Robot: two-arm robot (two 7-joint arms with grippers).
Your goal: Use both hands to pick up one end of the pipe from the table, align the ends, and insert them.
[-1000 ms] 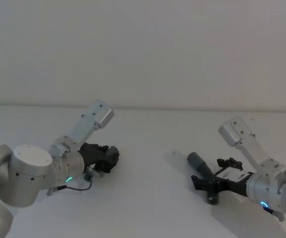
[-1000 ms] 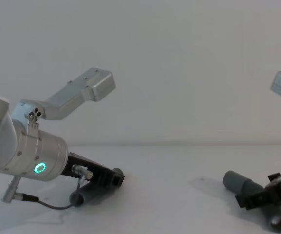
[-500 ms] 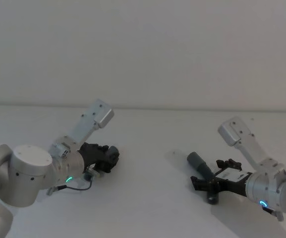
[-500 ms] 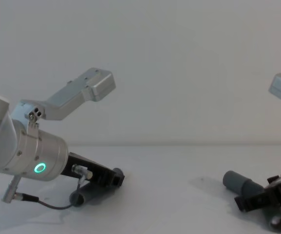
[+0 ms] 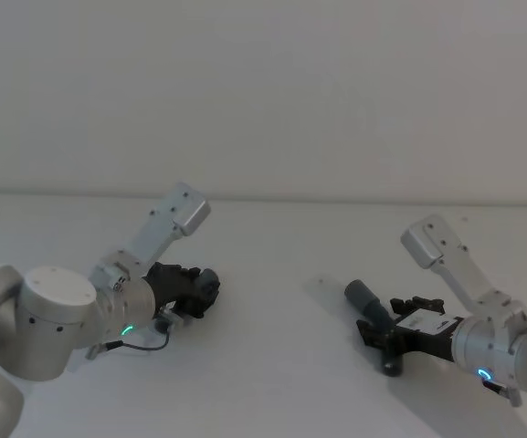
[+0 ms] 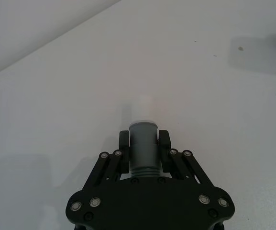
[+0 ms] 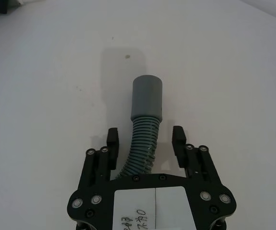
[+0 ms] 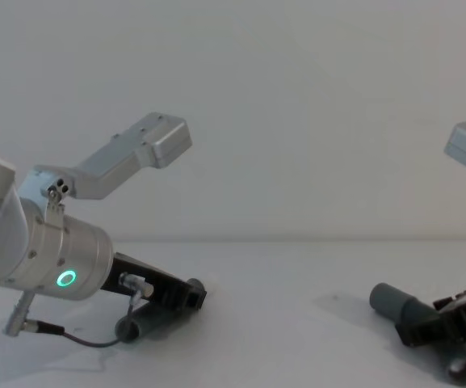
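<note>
Fingers (image 6: 164, 142) of the left gripper (image 6: 144, 140) pinch a pipe collar (image 6: 143, 154), body hidden.

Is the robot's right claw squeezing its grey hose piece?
No: the right gripper straddles the ribbed pipe piece, with white table showing between each finger and the pipe.

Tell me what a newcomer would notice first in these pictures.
The left gripper, low over the white table on the robot's left, is clamped on a grey pipe piece whose white tip pokes out ahead. On the robot's right, the right gripper is open, its fingers spread either side of a ribbed pipe piece lying on the table.
</note>
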